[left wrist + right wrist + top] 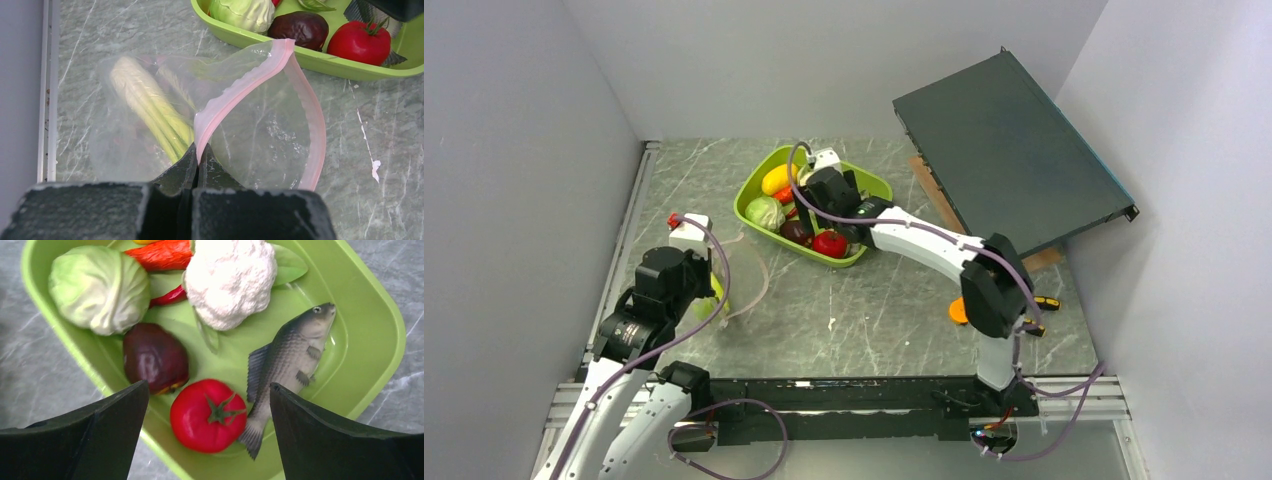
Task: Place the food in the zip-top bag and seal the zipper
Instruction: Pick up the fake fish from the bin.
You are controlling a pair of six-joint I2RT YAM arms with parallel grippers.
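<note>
My left gripper (201,150) is shut on the pink zipper rim of the clear zip-top bag (260,135) and holds its mouth open toward the tray. A pale leafy stalk (150,107) lies inside the bag. My right gripper (209,390) is open above the lime-green tray (370,305), its fingers either side of a red tomato (207,415). Also in the tray are a green cabbage (97,287), a dark purple fruit (152,357), a white cauliflower (230,277), an orange carrot (162,255), a grey fish (290,362) and a yellow fruit (777,179).
A large dark flat panel (1009,150) leans at the back right over a wooden board. An orange disc (958,312) lies on the marble table (874,320) beside the right arm. Grey walls close in left, back and right.
</note>
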